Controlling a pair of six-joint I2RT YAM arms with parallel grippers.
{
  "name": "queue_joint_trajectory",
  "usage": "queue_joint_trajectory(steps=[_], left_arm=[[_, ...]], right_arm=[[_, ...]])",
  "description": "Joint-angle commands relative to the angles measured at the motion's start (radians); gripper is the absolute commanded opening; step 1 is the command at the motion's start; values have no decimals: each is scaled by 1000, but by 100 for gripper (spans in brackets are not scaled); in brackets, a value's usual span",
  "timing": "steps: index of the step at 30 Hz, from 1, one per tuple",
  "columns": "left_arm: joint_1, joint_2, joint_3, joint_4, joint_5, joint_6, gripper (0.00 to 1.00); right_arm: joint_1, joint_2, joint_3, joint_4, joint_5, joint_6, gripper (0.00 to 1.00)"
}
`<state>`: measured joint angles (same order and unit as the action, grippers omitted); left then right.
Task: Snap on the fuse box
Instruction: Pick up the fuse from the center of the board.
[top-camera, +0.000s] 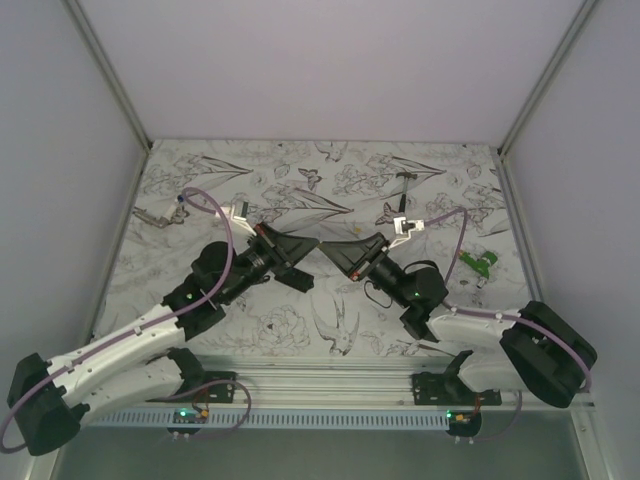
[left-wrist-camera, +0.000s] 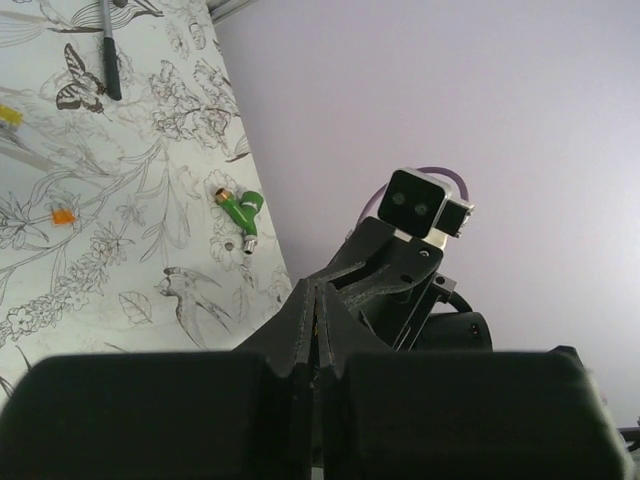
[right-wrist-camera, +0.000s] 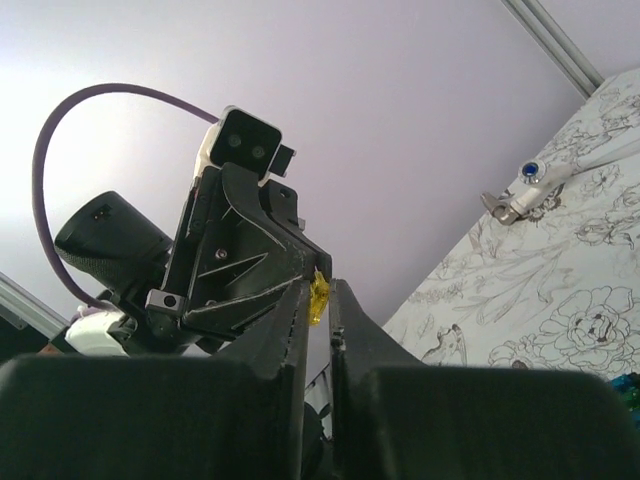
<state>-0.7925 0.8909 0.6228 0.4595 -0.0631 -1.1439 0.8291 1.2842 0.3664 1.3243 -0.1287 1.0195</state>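
Note:
My two grippers meet tip to tip above the middle of the patterned table (top-camera: 300, 340). The left gripper (top-camera: 313, 250) (left-wrist-camera: 318, 290) is shut, and a thin yellow sliver shows in the seam between its pads. A small yellow piece (right-wrist-camera: 320, 297) sits at that gripper's tip, between the fingertips of my right gripper (top-camera: 328, 248) (right-wrist-camera: 320, 285). The right jaws stand a narrow slit apart and pinch the piece at their tips. The fuse box lies on the table, partly under the left gripper.
A small green object (top-camera: 480, 264) (left-wrist-camera: 242, 212) lies at the right side. A tiny black-handled hammer (top-camera: 405, 180) (left-wrist-camera: 110, 60) lies at the back. A silver tool (top-camera: 160, 215) (right-wrist-camera: 520, 190) lies at the far left. An orange bit (left-wrist-camera: 63, 216) rests on the table.

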Motion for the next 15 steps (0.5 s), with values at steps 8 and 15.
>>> queue_joint_trajectory(steps=[8,15], left_arm=[[-5,-44,-81,43,-98,40,5],[62,-109,-95,-86,-92,169,40]], right_arm=[[12,-12,22,38,-29,-4,0],[-16,-59,3,-120,1,-64,0]])
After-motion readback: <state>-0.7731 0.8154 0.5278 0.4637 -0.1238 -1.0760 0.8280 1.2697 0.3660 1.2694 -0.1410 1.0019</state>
